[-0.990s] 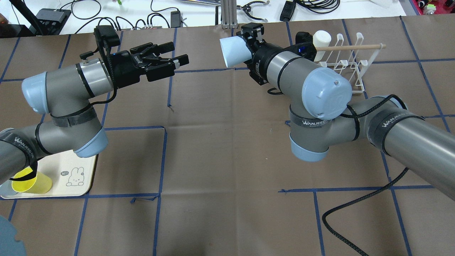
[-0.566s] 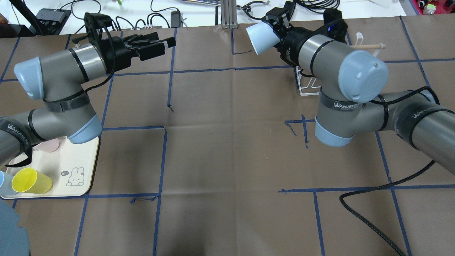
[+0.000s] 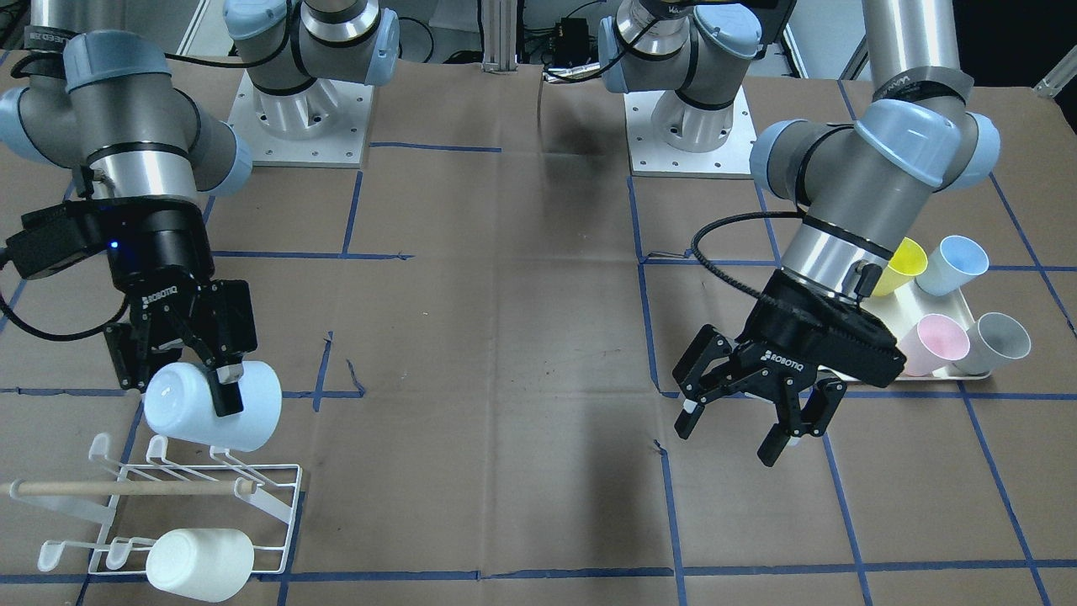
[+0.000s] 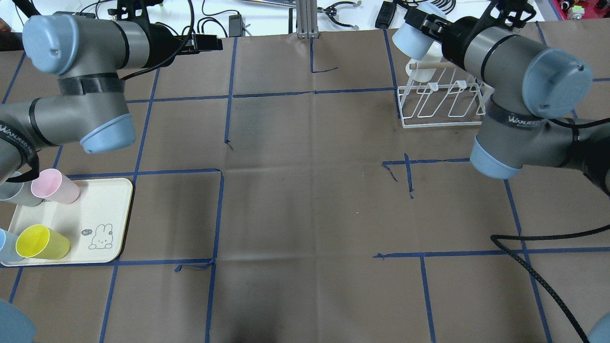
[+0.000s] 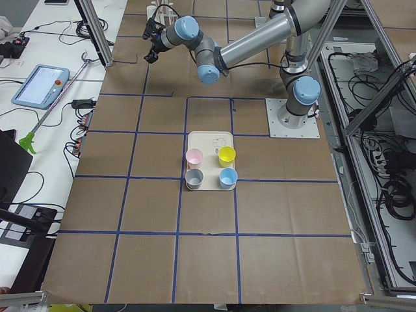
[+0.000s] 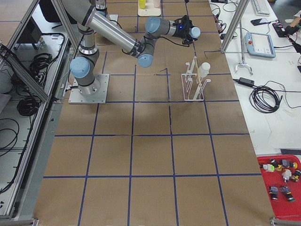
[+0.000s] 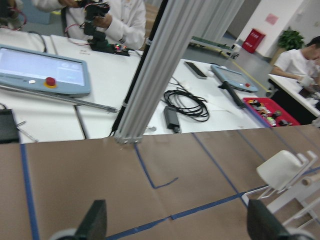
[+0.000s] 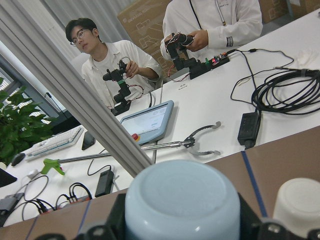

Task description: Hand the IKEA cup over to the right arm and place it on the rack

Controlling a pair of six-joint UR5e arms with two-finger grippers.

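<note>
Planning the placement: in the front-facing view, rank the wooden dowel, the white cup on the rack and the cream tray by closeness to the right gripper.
1. Wooden dowel: just below the right gripper and its pale blue cup.
2. White cup: on the rack's operator-side row.
3. Cream tray: far across the table.

The right arm [image 3: 139,168] points its wrist at a slant over the table, the right gripper [image 3: 181,383] clamped across a pale cup [image 3: 252,412] held on its side. The left arm [image 3: 858,181] slants downward, the left gripper [image 3: 730,433] hanging in the air with its jaws spread wide.
</note>
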